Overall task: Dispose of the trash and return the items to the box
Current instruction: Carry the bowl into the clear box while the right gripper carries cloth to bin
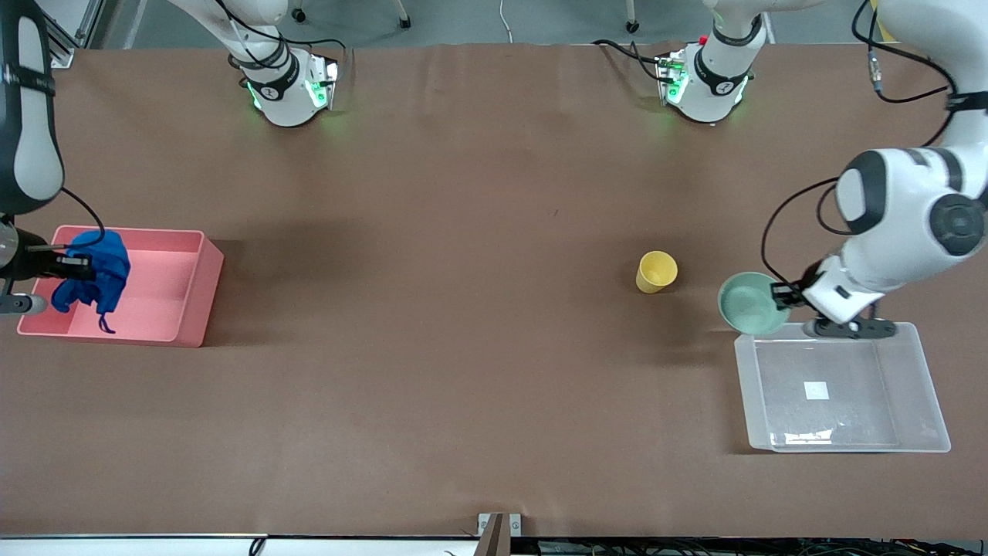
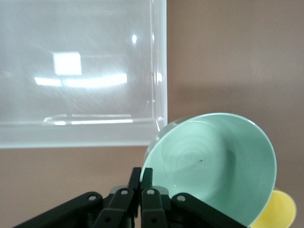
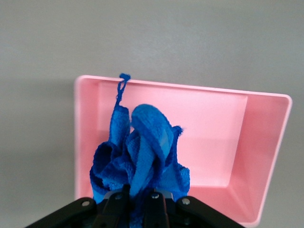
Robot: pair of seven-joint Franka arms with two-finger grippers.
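Dangling trash (image 3: 137, 152) string, box (image 2: 159, 71) sticker, wrist-only

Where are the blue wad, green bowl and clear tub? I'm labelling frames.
blue wad (image 3: 137, 152), right wrist view, middle of its folds.
green bowl (image 2: 213, 164), left wrist view, inner surface.
clear tub (image 1: 922, 386), front view, side wall.

Brown table (image 1: 463, 232), grey floor (image 1: 540, 19)

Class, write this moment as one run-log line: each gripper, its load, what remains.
right gripper: holds blue trash over pink bin | left gripper: holds green bowl beside clear box | yellow cup: on table
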